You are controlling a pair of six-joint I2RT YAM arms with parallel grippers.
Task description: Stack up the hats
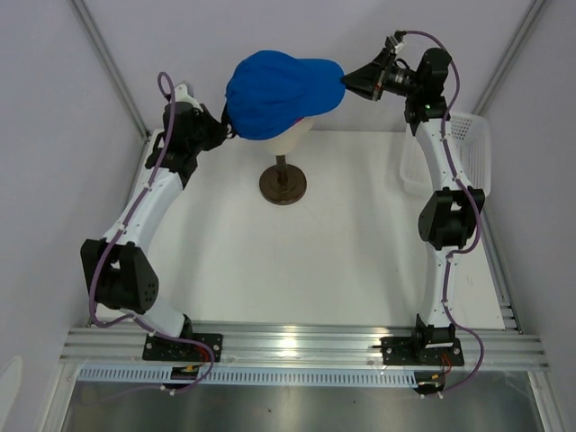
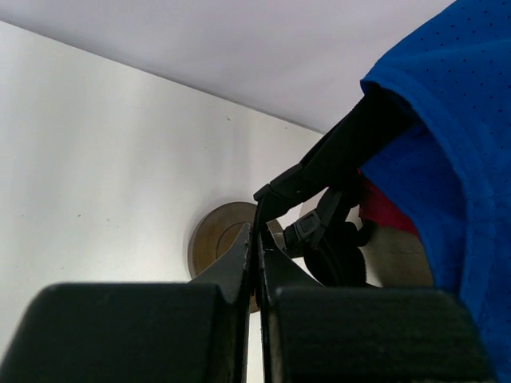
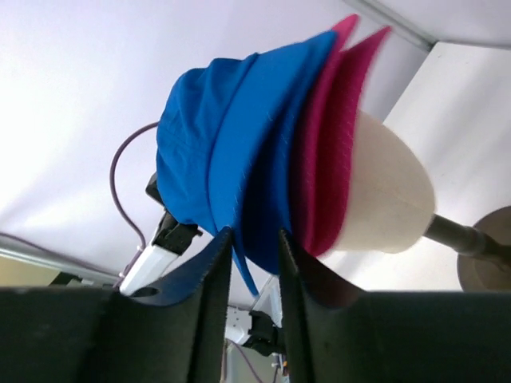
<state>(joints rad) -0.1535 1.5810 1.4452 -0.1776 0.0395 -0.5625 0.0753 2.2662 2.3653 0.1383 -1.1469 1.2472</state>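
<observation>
Bright, evenly lit scene in three views, with soft shadows.

From above, diffuse light washes the white table (image 1: 360, 261) almost flat — only a faint shadow hugs the stand base (image 1: 283, 184), and glare streaks the metal rail (image 1: 297, 340) at the bottom. In the left wrist view the left fingers (image 2: 231, 275) fill the bottom as a black, blurred mass, while the blue hat (image 2: 463, 120) is sharp enough to show its weave. In the right wrist view the right fingers (image 3: 209, 287) are dark and soft — blue hat and pink hat (image 3: 327, 144) behind them well lit, crisp.
</observation>
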